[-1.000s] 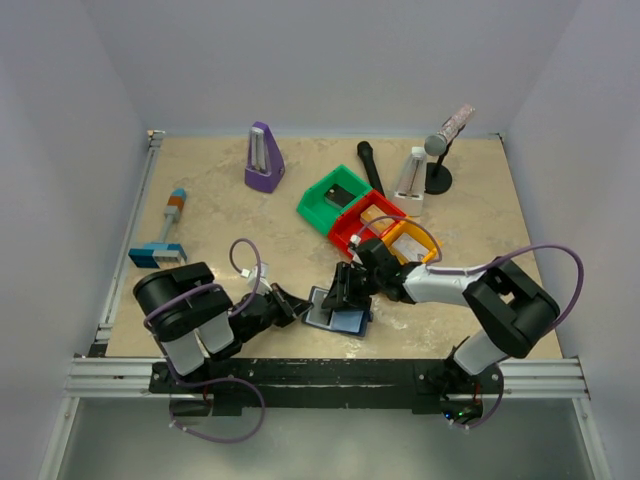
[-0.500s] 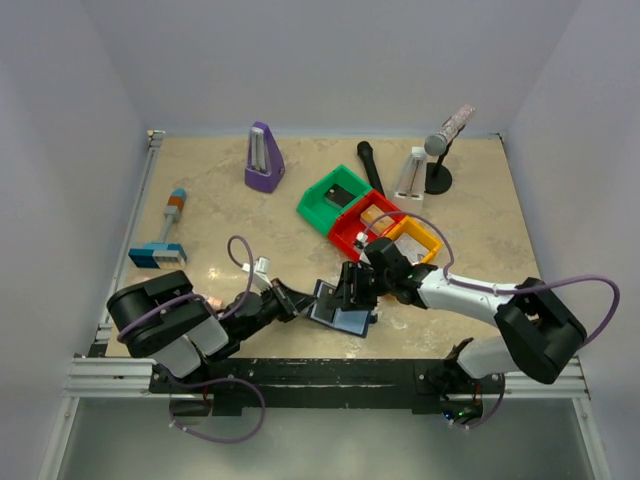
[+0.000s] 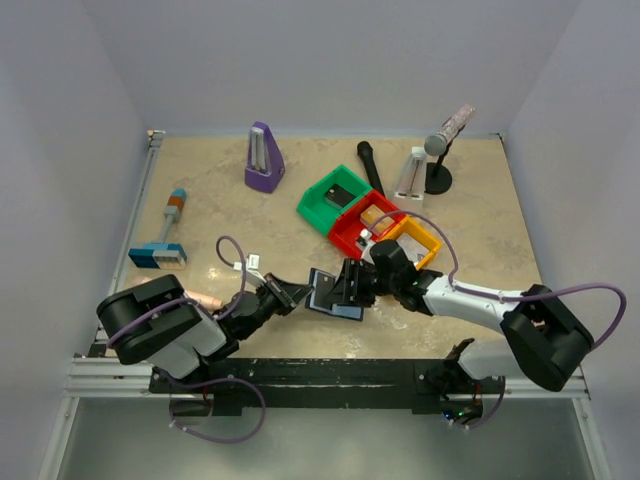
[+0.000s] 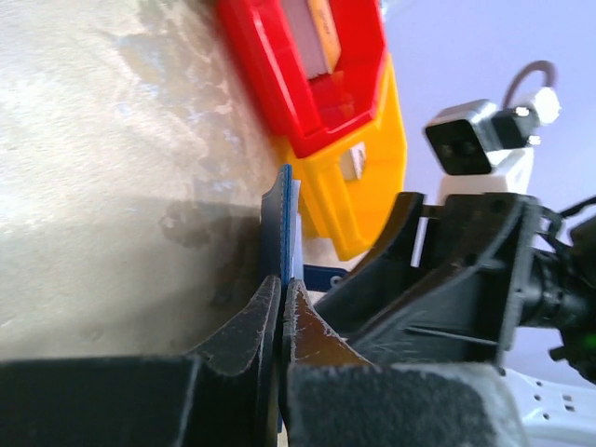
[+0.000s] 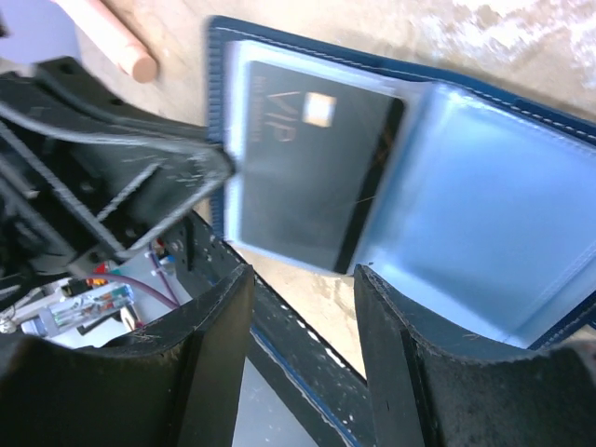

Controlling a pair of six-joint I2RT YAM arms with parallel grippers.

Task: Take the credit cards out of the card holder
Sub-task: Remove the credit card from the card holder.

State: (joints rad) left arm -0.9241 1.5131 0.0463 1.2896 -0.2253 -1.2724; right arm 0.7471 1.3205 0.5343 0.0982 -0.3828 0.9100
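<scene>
We find the wallet (image 3: 330,296) low on the counter (image 3: 200,200) near its front edge, lifted between the two arms. From overhead it shows as an open wallet with a dark card and pale panels inside, with the left claw (image 3: 291,294) at its left edge and the right claw (image 3: 350,287) over its right part.

The right wrist view also shows the inside. The wallet lies open there, with navy stitched edges and pale blue-grey panels. A dark card (image 5: 312,172) marked "VIP", with a pale square beside the lettering, sits in the clear sleeve of the left half. The right half shows a bare panel, and we cannot tell whether it holds more cards. The right claw's fingers (image 5: 209,372) stand spread apart, with the wallet's lower edge just beyond their tips and nothing clamped between them.

The left wrist view shows the wallet edge-on as a thin blue line with a pale layer beside it. The left claw's fingers (image 4: 256,326) are pressed together, pinching that edge.

Behind the wallet stand three joined bins: green (image 3: 322,205), red (image 3: 345,232) and yellow (image 3: 425,250). The green one holds a dark flat item. The red one holds something white and orange, clearest from the left wrist. The yellow bin's contents are hidden by the right arm.

Farther back we note a purple metronome (image 3: 263,158) and a microphone (image 3: 448,130) on a stand.
</scene>
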